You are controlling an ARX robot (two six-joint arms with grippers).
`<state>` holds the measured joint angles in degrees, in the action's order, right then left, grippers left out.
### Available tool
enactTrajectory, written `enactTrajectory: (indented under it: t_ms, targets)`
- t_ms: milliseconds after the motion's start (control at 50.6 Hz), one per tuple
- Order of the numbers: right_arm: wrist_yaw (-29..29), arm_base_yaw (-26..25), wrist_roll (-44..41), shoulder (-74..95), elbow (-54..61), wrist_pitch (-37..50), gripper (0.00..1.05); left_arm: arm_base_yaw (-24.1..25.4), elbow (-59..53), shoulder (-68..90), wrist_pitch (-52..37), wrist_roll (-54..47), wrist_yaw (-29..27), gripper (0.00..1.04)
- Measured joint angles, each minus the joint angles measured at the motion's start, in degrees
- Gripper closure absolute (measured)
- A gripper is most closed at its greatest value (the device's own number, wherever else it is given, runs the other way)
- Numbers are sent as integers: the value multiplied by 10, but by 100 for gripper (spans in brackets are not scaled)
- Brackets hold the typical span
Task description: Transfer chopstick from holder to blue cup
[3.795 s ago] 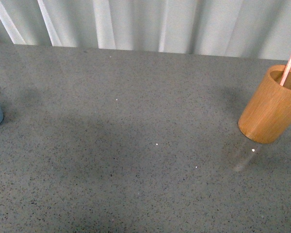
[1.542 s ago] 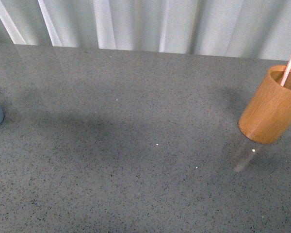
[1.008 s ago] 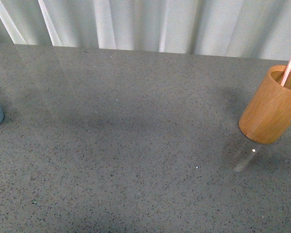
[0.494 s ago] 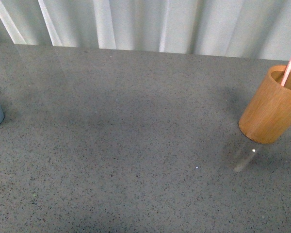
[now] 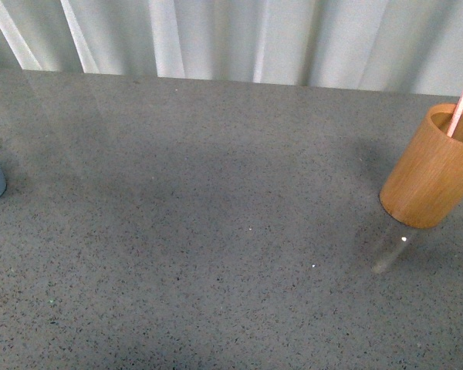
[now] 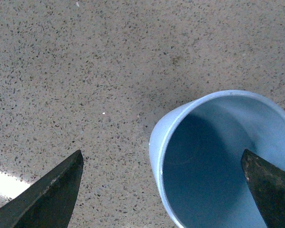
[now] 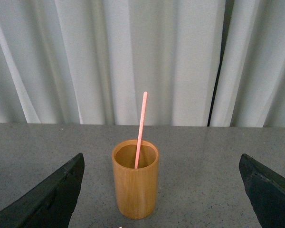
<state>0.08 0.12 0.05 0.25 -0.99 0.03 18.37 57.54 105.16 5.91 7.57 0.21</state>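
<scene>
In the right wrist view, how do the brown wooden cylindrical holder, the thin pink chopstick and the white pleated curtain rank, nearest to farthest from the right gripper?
From the right gripper:
1. the wooden holder, straight ahead on the grey table.
2. the pink chopstick, standing inside the holder, barely farther.
3. the white curtain, behind the table's far edge.

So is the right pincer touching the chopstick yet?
Apart. Right wrist view shows the chopstick standing in the holder, well clear of the open right pincer.
</scene>
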Motion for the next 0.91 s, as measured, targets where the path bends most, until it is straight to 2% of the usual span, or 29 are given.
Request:
enactTrajectory:
  t_ms: [336,553,672,830,909]
  targets:
    - [0,0,0,0,0,0,10,9,37,54,-5,-5,-6,8]
    - [0,0,0,0,0,0,10,2,70,86,10,6,-14,50]
    - [0,0,0,0,0,0,10,-9,72,78,18,5,0,73]
    - [0,0,0,0,0,0,10,-21,65,52,30,-4,9,95]
    - [0,0,0,0,0,0,10,-28,56,38,33,-4,19,102]
